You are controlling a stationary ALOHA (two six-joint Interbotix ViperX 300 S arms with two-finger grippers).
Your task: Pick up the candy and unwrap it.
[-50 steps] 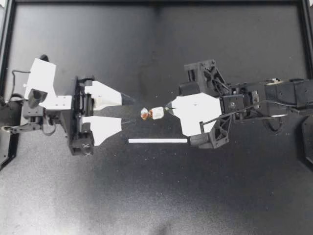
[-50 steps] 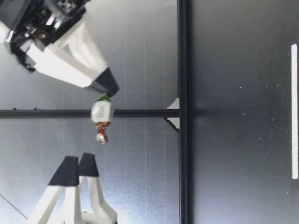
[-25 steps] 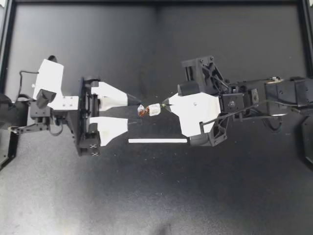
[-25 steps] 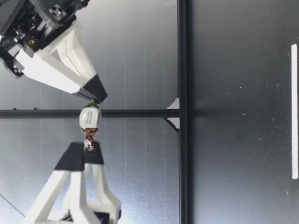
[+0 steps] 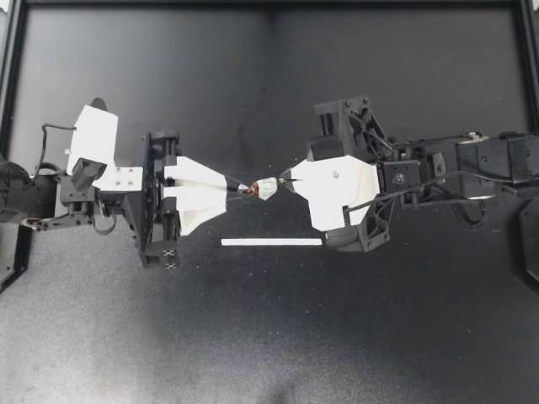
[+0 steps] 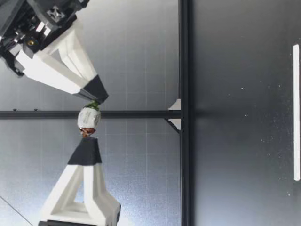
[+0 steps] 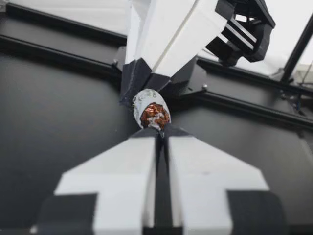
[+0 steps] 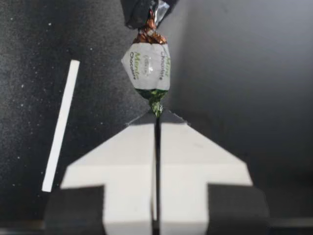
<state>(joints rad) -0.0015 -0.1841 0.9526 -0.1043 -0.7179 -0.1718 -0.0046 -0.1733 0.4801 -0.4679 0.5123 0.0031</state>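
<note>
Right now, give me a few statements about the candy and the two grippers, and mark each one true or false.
1. The candy hangs in the air, clear of the table. True.
2. Only my right gripper grips it. False: my left gripper is shut on the brown twisted end, and my right is shut on the green one.
3. A white strip lies flat on the table. True.
4. The candy is bare. False: the white wrapper covers its body, and both ends are twisted shut.
</note>
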